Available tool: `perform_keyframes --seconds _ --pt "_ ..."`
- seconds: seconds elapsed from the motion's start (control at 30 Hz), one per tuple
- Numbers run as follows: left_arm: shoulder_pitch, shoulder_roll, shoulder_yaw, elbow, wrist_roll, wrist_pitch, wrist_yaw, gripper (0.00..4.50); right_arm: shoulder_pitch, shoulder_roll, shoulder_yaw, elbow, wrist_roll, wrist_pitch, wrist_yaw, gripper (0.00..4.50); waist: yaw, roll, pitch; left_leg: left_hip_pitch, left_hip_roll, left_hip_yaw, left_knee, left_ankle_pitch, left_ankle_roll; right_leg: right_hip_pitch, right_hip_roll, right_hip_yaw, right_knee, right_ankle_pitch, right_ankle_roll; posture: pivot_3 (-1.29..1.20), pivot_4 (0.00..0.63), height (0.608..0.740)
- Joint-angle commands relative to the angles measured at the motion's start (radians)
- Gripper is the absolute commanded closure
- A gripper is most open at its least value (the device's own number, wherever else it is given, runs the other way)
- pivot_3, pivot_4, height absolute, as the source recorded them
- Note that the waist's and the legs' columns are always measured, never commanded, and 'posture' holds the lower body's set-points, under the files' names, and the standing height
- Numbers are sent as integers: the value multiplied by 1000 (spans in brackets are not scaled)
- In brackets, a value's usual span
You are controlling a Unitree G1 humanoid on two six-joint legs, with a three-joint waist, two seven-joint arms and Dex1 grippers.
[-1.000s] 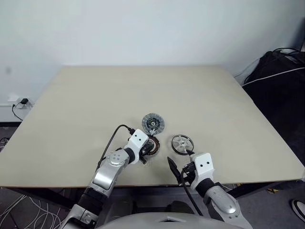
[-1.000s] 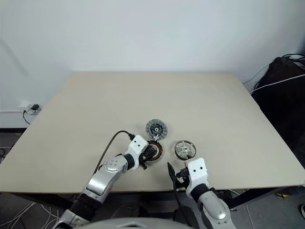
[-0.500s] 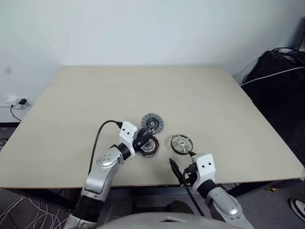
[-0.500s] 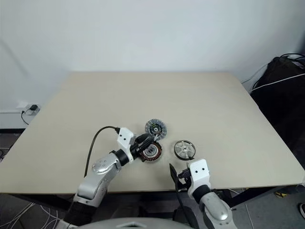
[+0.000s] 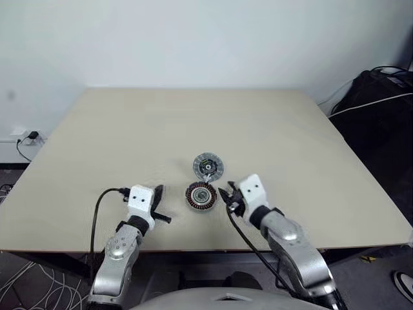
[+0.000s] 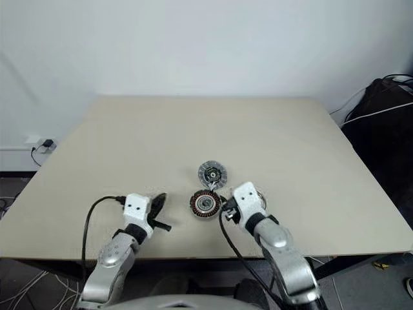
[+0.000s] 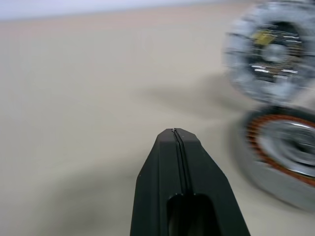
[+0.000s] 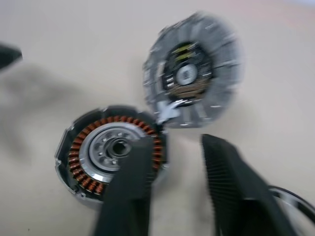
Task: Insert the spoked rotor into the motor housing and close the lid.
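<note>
The motor housing (image 5: 200,195) sits flat on the table (image 5: 116,135) near the front edge, copper windings up around a silver centre, with the lid (image 5: 208,166) lying just behind it, ribbed face up, the two nearly touching. The spoked rotor (image 8: 295,201) is mostly hidden behind the right gripper (image 5: 227,197); the right wrist view catches a sliver of its dark rim just beside the right finger. That gripper hangs low between housing and rotor, its jaws parted by a narrow gap and holding nothing, one finger in front of the housing's edge in the wrist view. The left gripper (image 5: 159,205) is well off to the left of the housing, jaws pressed fully together and empty. The rotor looks like a stiff metal wheel, light but dense for its size, with a smooth rim that black fingers could slip on; it probably won't bend, though the thin spokes are a poor place to squeeze. The best hold is likely across the outer rim on opposite sides, keeping it level so the hub lines up with the housing's centre. If the parts are magnetic, it may snap in or pull sideways near the windings.
</note>
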Motion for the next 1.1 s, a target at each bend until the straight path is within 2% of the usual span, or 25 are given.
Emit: perform_keyframes --seconds 0.03,0.07,0.27,0.8,1.1 --pt "15 -17 4 -9 13 -47 33 4500 -56 11 31 57 -18 -12 14 4218 -1 0 0 -1 0 0 0 0 0 -1 0 0 0 0 0 0 0 740" --pt "20 -20 3 -9 16 -49 37 4500 -66 10 37 73 -26 -13 13 4477 0 0 0 -1 0 0 0 0 0 -1 0 0 0 0 0 0 0 740" --pt "39 -33 2 -6 26 -56 59 4500 -103 -4 74 119 -71 43 8 4477 -4 0 0 -1 0 0 1 0 0 -1 0 0 0 0 0 0 0 740" --pt "30 -35 -17 9 14 -76 33 4500 -181 43 84 126 -83 116 11 4477 -7 0 0 -1 0 0 1 0 0 -1 0 -1 0 0 0 0 0 740" --pt "47 4 -49 1 18 -86 -28 4500 -205 51 96 165 -92 116 21 4477 -8 1 0 -1 0 0 0 0 0 -1 0 -1 1 0 0 0 0 740"
